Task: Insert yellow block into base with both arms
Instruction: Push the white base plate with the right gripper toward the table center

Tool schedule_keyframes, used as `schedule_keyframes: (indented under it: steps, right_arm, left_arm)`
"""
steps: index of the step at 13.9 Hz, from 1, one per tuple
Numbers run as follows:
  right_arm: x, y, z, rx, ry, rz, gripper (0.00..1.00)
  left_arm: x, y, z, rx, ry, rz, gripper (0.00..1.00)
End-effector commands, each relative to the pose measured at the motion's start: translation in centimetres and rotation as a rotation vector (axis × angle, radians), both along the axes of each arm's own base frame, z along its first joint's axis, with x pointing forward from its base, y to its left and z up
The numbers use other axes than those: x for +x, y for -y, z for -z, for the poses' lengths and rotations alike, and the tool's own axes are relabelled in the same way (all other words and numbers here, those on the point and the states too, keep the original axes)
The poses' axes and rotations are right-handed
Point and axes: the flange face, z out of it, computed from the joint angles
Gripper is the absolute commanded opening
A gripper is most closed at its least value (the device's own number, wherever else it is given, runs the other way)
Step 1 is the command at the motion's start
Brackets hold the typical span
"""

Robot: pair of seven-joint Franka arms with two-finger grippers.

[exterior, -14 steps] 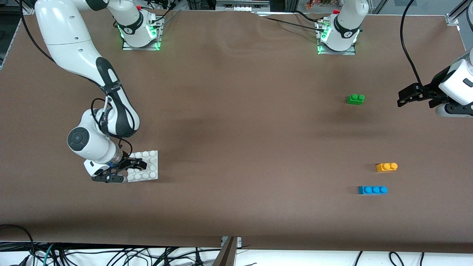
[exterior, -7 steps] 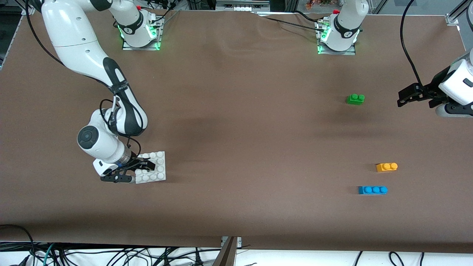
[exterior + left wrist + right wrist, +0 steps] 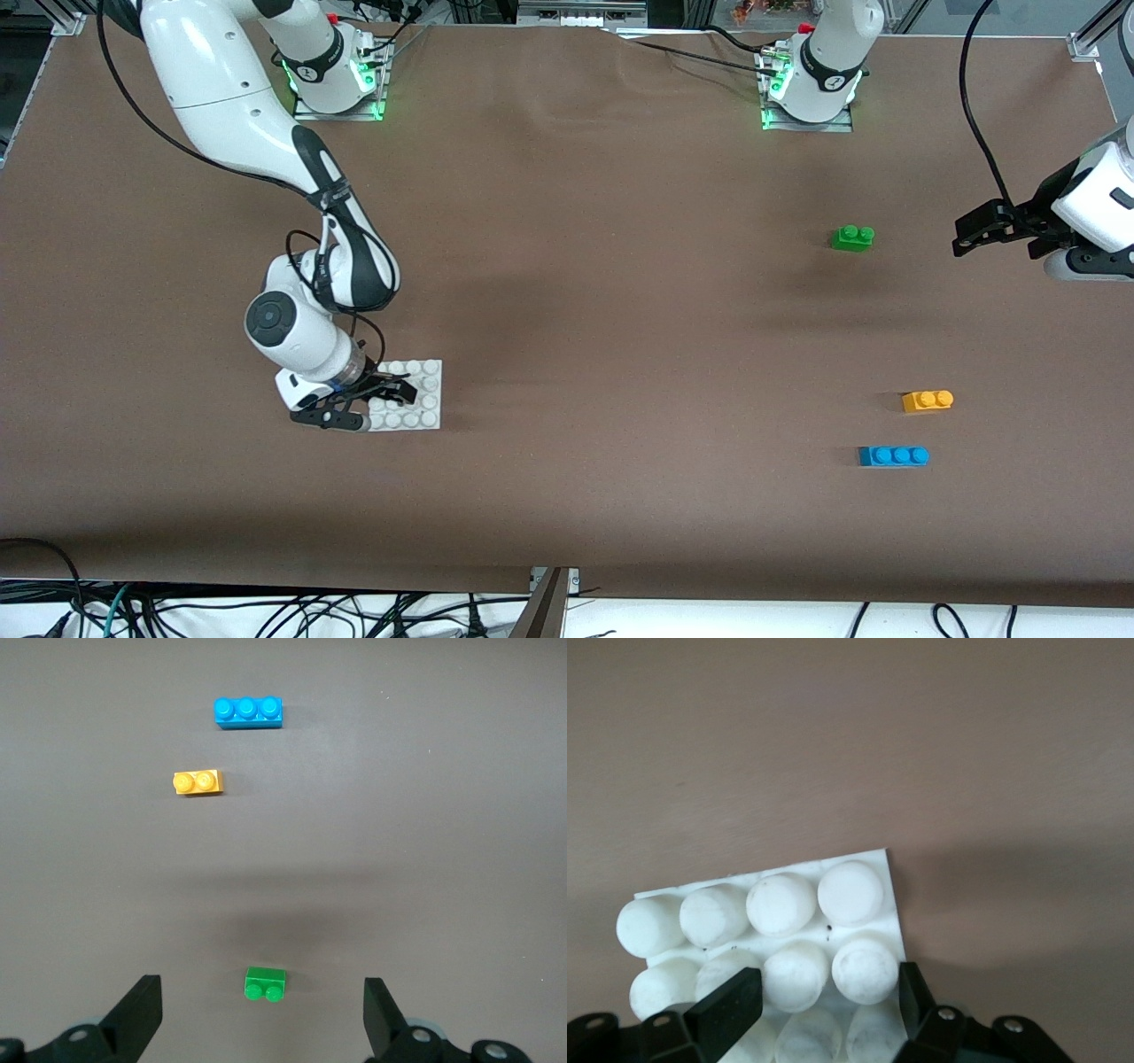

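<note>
The yellow block lies on the brown table toward the left arm's end; it also shows in the left wrist view. The white studded base lies toward the right arm's end. My right gripper is shut on the base, its fingers clasping two studs at one edge in the right wrist view, where the base fills the lower part. My left gripper waits open and empty above the table near the left arm's end, its fingers spread wide.
A blue three-stud brick lies just nearer the front camera than the yellow block. A green two-stud brick lies farther from the camera, below the left gripper's jaws in the left wrist view.
My right gripper has carried the base across the table toward the left arm's end. The left arm and the bricks have not moved.
</note>
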Motion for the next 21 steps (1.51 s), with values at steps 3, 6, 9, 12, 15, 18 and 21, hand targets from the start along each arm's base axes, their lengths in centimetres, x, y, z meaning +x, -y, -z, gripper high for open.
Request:
schedule_keyframes:
  steps: [3,6,9,12,15,18,21]
  right_arm:
    - [-2.5,-7.4,1.4,0.032,0.013,0.038,0.73]
    - [-4.4,-11.9,1.7,0.048,0.025,0.031,0.73]
    - [-6.0,-16.4,1.3,0.070,0.030,0.039,0.73]
    - [-7.4,-20.0,1.7,0.088,0.031,0.054,0.73]
    - [-9.1,-23.8,2.1,0.117,0.048,0.064,0.73]
    - [-10.5,-27.4,2.5,0.151,0.065,0.078,0.73]
    - [-11.9,-30.5,3.0,0.182,0.076,0.087,0.73]
  left_arm:
    - [0.2,0.1,-0.5,-0.011,0.003,-0.006,1.00]
    - [0.2,0.1,-0.5,-0.011,0.003,-0.006,1.00]
    - [0.2,0.0,-0.5,-0.011,0.002,-0.006,1.00]
    - [0.2,0.1,-0.5,-0.011,0.002,-0.004,1.00]
    - [0.2,0.0,-0.5,-0.011,0.002,-0.006,1.00]
    - [0.2,0.0,-0.5,-0.011,0.000,-0.006,1.00]
    - [0.2,0.1,-0.5,-0.011,0.000,-0.004,1.00]
